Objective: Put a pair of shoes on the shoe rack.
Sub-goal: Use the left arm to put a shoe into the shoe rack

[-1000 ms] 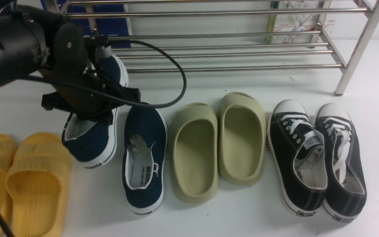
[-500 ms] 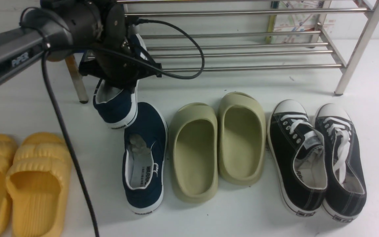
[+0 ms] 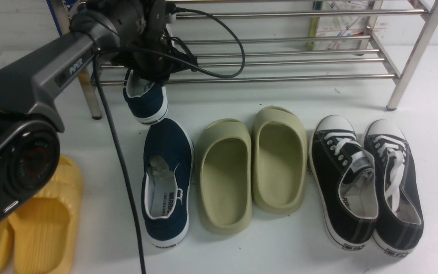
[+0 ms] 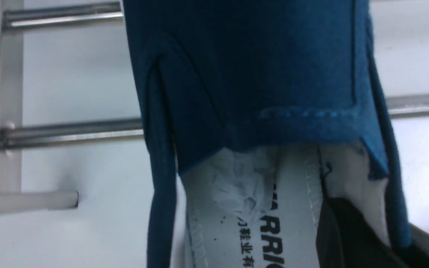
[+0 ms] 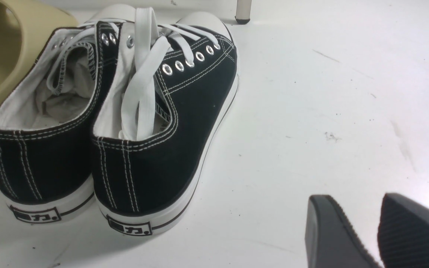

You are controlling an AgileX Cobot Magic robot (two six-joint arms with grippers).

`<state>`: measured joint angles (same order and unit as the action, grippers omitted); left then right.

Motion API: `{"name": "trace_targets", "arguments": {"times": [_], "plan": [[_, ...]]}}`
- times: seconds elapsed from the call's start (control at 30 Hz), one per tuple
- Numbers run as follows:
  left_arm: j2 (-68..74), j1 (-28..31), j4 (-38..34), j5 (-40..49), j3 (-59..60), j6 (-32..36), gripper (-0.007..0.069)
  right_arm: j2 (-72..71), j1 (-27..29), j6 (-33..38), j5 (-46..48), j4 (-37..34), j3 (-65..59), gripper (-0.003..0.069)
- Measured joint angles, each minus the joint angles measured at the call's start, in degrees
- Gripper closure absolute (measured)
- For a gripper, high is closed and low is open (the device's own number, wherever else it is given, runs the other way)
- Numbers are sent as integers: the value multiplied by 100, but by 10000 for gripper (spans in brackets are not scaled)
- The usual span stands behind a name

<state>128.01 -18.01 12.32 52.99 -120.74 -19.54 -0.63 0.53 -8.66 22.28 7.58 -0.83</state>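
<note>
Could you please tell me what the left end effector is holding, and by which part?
A navy slip-on shoe, by the side wall of its opening.

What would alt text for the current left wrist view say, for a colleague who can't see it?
A navy slip-on shoe fills the middle, a dark gripper finger reaching inside its opening beside the white lining. Behind it run the metal bars of the shoe rack, with a pale surface beyond.
</note>
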Motion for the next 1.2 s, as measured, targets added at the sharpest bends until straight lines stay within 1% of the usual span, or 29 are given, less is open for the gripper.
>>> {"name": "trace_targets", "arguments": {"times": [0.23,0.37,0.57,0.6,0.67,0.73,0.8,0.9,0.93,1.07,1.17,1.2], "plan": [[62,0,134,-154,-112,-29,624,0,0,0,0,0,0,419],[62,0,155,-242,-112,-29,590,0,0,0,0,0,0,419],[62,0,234,-460,-168,-29,400,0,0,0,0,0,0,419],[62,0,223,-472,-175,-29,325,0,0,0,0,0,0,419],[62,0,140,-472,-175,-29,260,0,0,0,0,0,0,419],[62,0,13,-472,-175,-29,206,0,0,0,0,0,0,419],[55,0,-160,-416,-175,-29,174,0,0,0,0,0,0,419],[-6,0,-355,-250,-175,-29,162,0,0,0,0,0,0,419],[-133,0,-474,-1,-169,-29,158,0,0,0,0,0,0,419],[-466,0,-522,445,-169,-5,158,0,0,0,0,0,0,419],[-872,0,-573,1019,-149,175,190,0,0,0,0,0,0,419],[-1025,0,-622,1103,-60,225,226,0,0,0,0,0,0,419]]}}
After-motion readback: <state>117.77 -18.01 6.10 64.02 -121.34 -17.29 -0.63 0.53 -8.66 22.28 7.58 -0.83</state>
